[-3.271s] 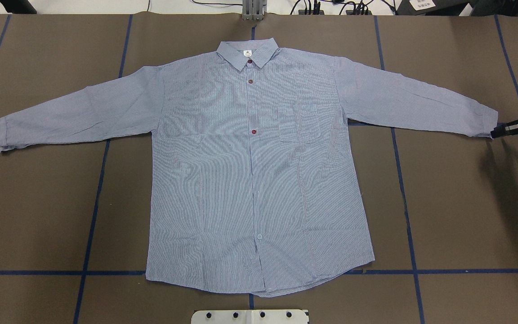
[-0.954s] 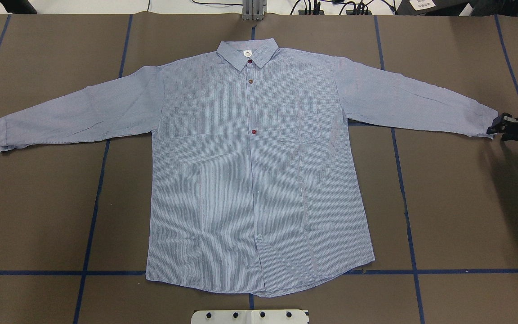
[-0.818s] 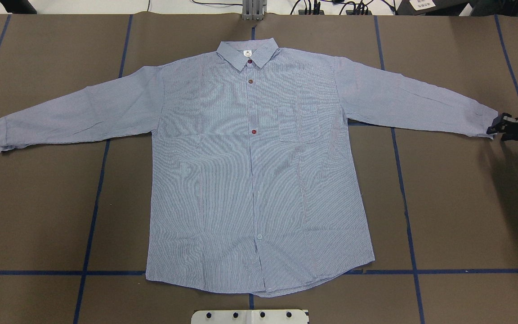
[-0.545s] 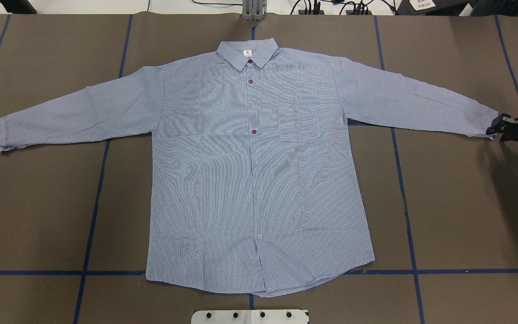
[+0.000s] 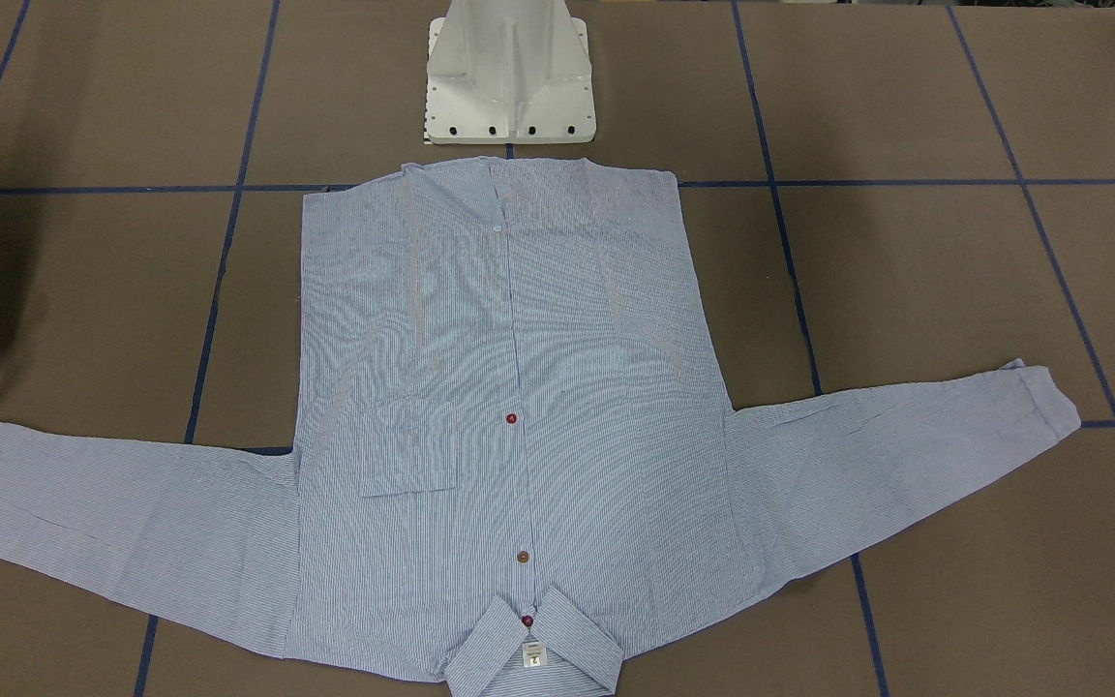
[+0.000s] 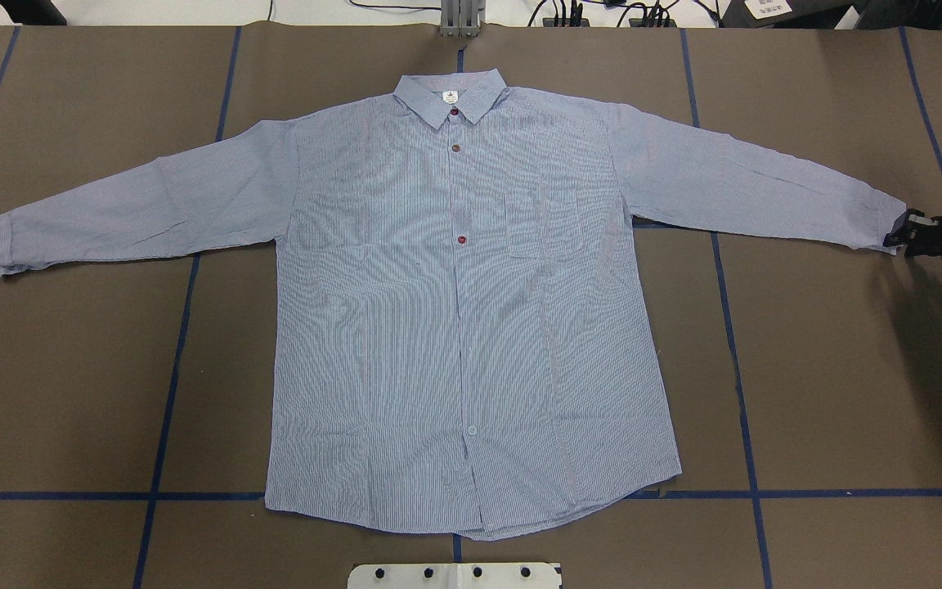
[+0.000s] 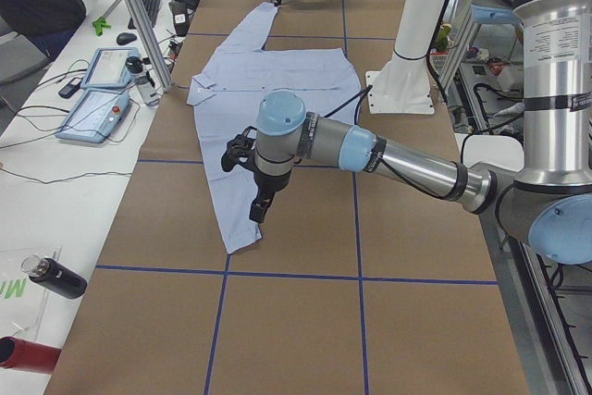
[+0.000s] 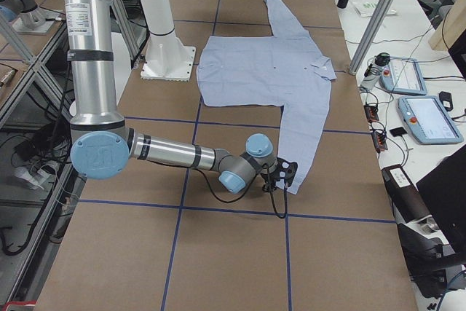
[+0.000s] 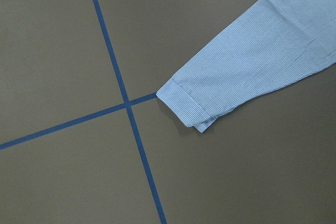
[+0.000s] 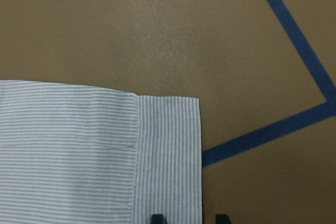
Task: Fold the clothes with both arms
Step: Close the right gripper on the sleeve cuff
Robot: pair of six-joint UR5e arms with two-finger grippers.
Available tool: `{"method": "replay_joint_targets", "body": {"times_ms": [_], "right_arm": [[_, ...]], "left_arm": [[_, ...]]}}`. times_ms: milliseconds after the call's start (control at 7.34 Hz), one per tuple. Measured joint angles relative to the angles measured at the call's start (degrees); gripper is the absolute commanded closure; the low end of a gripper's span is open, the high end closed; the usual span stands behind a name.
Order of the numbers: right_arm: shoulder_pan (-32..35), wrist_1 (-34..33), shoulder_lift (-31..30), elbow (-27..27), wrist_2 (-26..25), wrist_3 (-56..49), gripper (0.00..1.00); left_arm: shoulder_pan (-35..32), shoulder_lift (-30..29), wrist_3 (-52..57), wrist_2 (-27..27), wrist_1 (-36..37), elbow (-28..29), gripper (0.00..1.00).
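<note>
The light-blue striped shirt lies flat and face up on the brown table, buttoned, collar at the far side, both sleeves spread sideways. My right gripper is low at the end of the right sleeve. In the right wrist view its jaws stand apart, one fingertip over the cuff, the other on the table beside it. My left gripper shows only in the exterior left view, hanging above the left sleeve end; I cannot tell its state. The left wrist view looks down on the left cuff from well above.
The white pedestal base stands just on the near side of the shirt's hem. Blue tape lines cross the table. A side table with teach pendants and a bottle runs along the far edge. A metal post stands beyond the collar.
Since 3.3 s ago my right gripper has turned and closed in on the right cuff. Over the last second it has barely moved. The shirt has not moved.
</note>
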Motion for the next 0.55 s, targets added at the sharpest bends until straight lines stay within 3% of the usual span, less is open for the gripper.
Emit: {"method": "replay_joint_targets", "body": {"times_ms": [545], "right_arm": [[-0.09,-0.31,0.11,1.87,0.23,0.22,1.00]], "left_arm": [[-0.03,0.00,0.00,0.00,-0.03,0.00,0.00]]}}
